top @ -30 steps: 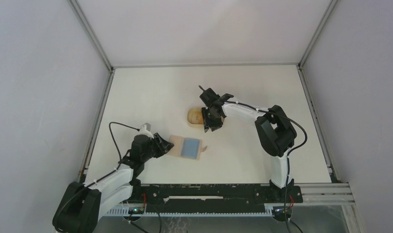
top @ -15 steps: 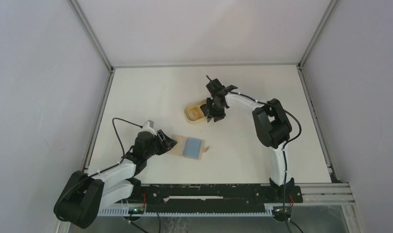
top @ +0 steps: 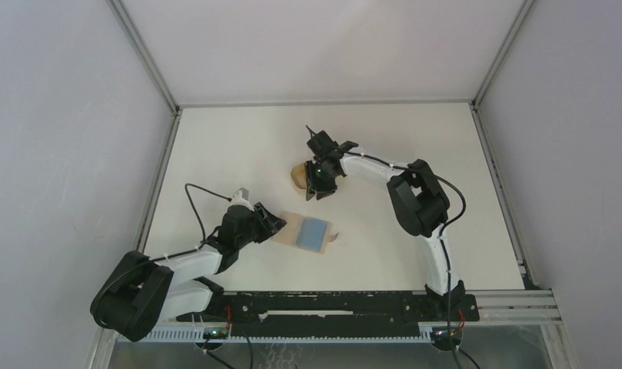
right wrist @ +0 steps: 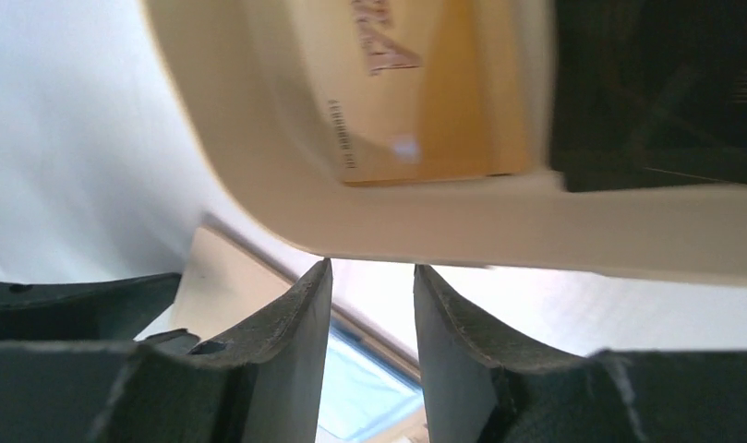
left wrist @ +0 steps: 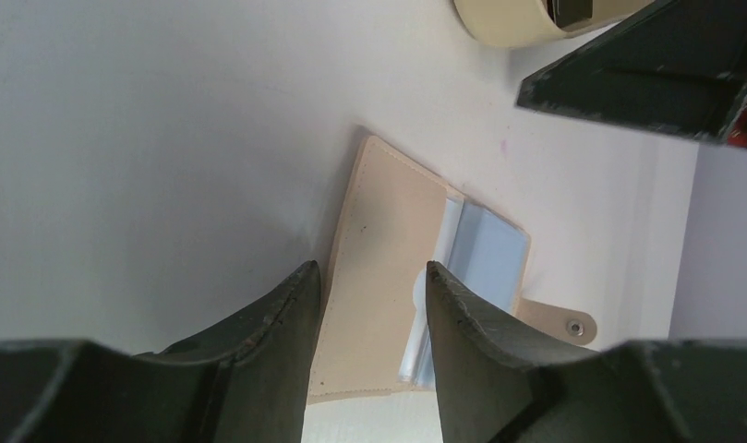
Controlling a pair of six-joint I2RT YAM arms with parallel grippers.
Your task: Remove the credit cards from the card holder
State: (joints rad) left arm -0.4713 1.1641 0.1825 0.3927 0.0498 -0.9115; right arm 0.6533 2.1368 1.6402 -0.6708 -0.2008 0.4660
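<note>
The white tabletop [top: 238, 154] carries two things: a tan oval tray [right wrist: 425, 231] and the open flat tan card holder [left wrist: 388, 240].

The left gripper [left wrist: 371, 269] has its jaws apart, straddling the near edge of the card holder without pinching it. Just beyond its right finger a light blue card [left wrist: 485, 254] sits in a clear sleeve of the holder. Past that lies the holder's small snap tab [left wrist: 559, 323]. The tray lies well beyond these jaws, with the right arm's dark body beside it.

The right gripper [right wrist: 369, 266] also has its jaws apart, with nothing between them. The tray's rim runs just past its fingertips and blocks the way forward. Inside the tray, beyond the rim, lie a gold printed card [right wrist: 443, 101] and a thin black card [left wrist: 572, 11]. The card holder shows below these jaws.

Compared with a second ago, the left gripper has moved along with the holder, which has shifted slightly right. The right gripper has swung left, and now hides more of the tray.
</note>
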